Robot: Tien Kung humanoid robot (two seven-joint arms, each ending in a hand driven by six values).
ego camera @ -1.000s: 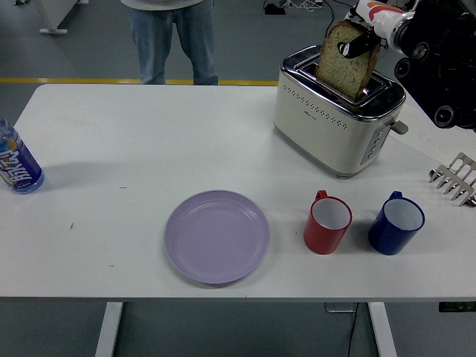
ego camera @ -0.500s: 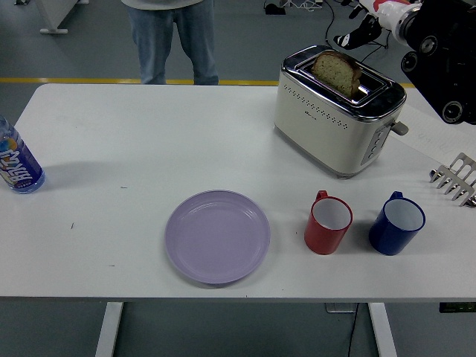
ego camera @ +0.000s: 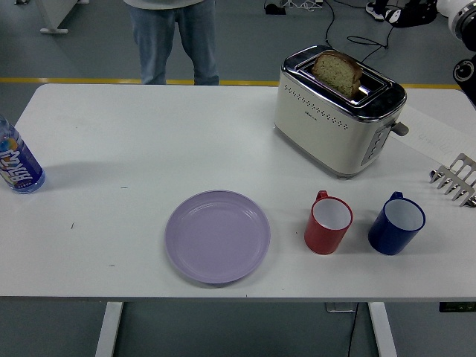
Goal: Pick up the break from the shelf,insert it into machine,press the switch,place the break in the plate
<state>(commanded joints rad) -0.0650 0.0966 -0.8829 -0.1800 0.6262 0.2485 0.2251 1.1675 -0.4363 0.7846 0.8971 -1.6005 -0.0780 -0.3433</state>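
the bread [ego camera: 338, 71], brown-crusted with a speckled crumb, sits tilted in the toaster [ego camera: 335, 119], its top poking out. the right hand [ego camera: 416, 11] is at the top right corner; whether it's open or closed can't be told

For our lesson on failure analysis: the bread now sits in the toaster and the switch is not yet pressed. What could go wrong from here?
1. The bread slice stands partly above its slot, so it may sit crooked when the lever goes down.
2. The toaster's lever is small and faces the right side; a press could slip or shove the toaster.
3. The red mug and blue mug stand to the right of the purple plate; a low carry might clip them.
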